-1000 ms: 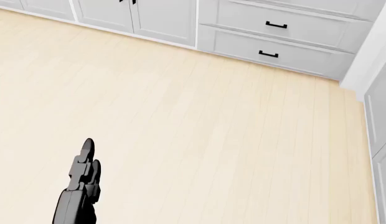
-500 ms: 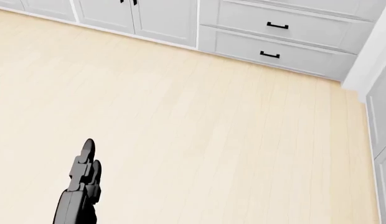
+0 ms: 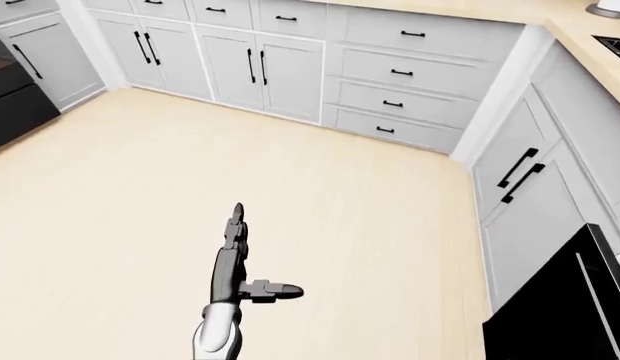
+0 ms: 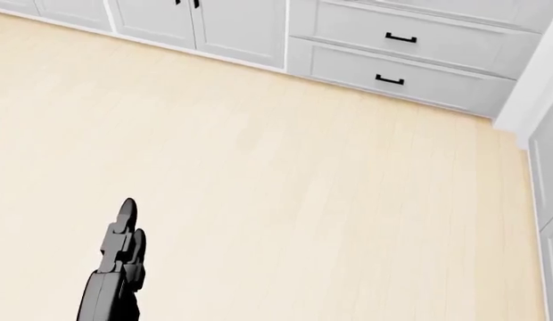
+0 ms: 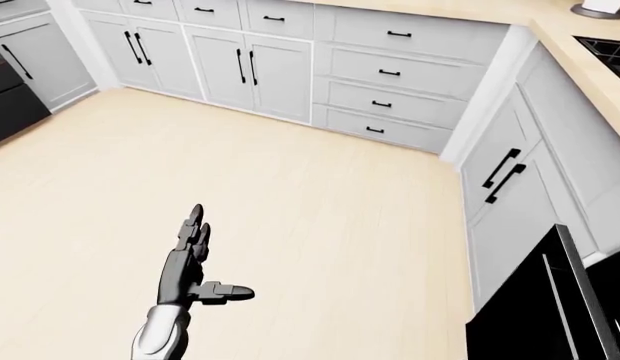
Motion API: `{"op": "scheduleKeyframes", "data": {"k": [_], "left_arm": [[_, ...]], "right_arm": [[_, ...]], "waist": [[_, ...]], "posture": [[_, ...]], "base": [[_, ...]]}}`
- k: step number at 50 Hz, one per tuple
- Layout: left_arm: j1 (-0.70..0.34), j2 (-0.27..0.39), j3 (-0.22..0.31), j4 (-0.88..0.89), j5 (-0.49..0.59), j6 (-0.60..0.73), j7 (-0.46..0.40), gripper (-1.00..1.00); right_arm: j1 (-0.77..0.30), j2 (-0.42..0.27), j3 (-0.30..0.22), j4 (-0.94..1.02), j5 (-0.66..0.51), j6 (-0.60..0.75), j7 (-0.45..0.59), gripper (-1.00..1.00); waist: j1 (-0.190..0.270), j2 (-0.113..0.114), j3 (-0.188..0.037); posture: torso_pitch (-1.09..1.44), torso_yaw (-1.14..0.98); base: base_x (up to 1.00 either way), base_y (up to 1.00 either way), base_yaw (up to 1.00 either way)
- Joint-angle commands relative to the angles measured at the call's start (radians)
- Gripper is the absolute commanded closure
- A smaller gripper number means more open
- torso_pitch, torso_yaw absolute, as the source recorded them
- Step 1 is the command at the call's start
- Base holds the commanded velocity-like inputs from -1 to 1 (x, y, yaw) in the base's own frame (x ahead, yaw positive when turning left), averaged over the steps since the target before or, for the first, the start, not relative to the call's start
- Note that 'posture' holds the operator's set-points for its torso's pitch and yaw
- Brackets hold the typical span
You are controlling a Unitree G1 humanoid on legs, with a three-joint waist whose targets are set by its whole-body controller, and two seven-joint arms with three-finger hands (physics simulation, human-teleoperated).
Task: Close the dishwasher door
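A black door panel [image 3: 562,304] with a thin pale bar handle leans out from the white cabinet row at the lower right of the left-eye view. It also shows in the right-eye view [image 5: 538,311]. It looks like the dishwasher door, standing open. My left hand [image 3: 252,255] is open and empty, its fingers stretched straight and its thumb out to the right. It hangs over the bare wood floor, well left of the black door. The hand's fingers [image 4: 123,231] show at the lower left of the head view. My right hand is out of all views.
White cabinets and drawers with black handles [image 3: 390,71] run along the top and turn down the right side [image 3: 530,165]. A black appliance [image 3: 12,90] stands at the far left. A light wood floor [image 3: 320,195] spreads between them. A cooktop corner [image 3: 615,45] shows at the top right.
The head view has shifted slightly: the drawers sit a few pixels lower and to the right, so the camera moved. My left hand holds the same place and pose.
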Motion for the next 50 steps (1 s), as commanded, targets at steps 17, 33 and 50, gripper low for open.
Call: {"op": "scheduleKeyframes", "data": {"k": [17,33,50], "left_arm": [[-0.01,0.001,0.003,-0.052,-0.003,-0.028,0.0,-1.0],[-0.006,0.0,-0.001,-0.053,-0.002,-0.031,0.002,-1.0],[-0.009,0.001,0.001,-0.05,-0.003,-0.029,0.002,-1.0]], "right_arm": [[0.041,-0.074,-0.062,0.029,0.098,-0.009,-0.029,-1.0],[0.064,-0.114,-0.082,0.037,0.132,0.018,-0.001,-1.0],[0.094,-0.153,-0.099,0.037,0.167,0.037,0.022,-1.0]], "waist": [[-0.021,-0.01,-0.006],[-0.026,-0.01,-0.002],[-0.024,-0.011,-0.002]], "posture": [[0.0,0.0],[0.0,0.0],[0.0,0.0]], "base": [[0.0,0.0,0.0],[0.0,0.0,0.0],[0.0,0.0,0.0]]}}
